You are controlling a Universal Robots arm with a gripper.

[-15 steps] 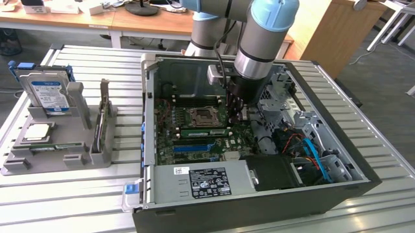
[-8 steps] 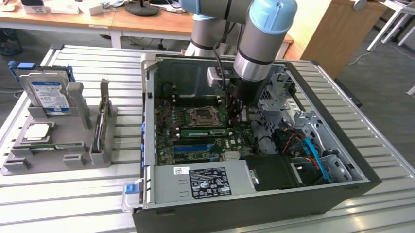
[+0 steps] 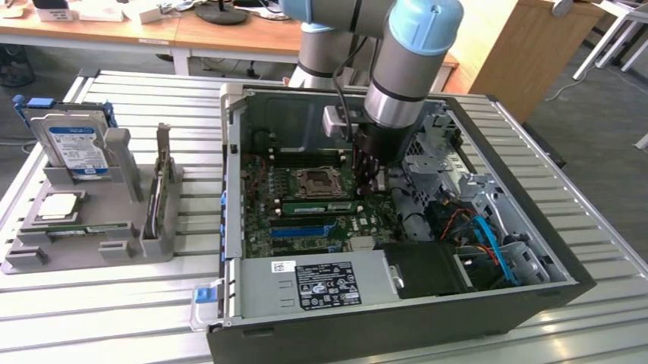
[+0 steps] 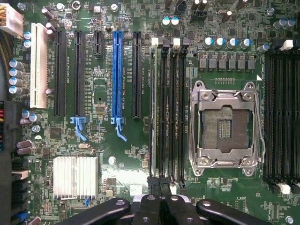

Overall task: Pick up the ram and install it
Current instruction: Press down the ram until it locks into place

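Exterior view: the gripper (image 3: pixel 366 180) reaches down into the open computer case (image 3: pixel 526 303) at frame centre, above the motherboard (image 3: pixel 294 220) beside the CPU socket (image 3: pixel 317 183). The ram (image 3: pixel 322 206) lies seated in a slot just below the socket. A grey tray (image 3: pixel 61 254) at the left holds a hard drive (image 3: pixel 76 144).

Wrist view: the gripper (image 4: pixel 161 206), fingers pressed together and holding nothing, sits over the memory slots (image 4: pixel 171 108). The ram (image 4: pixel 153 108) stands edge-on in the slot nearest the blue slot strip (image 4: pixel 116 75).

Open black computer case (image 3: pixel 526 303) on slatted metal worktop (image 3: pixel 102 318); grey parts holder (image 3: pixel 61 254) with blue-labelled hard drive (image 3: pixel 76 148) beside it.
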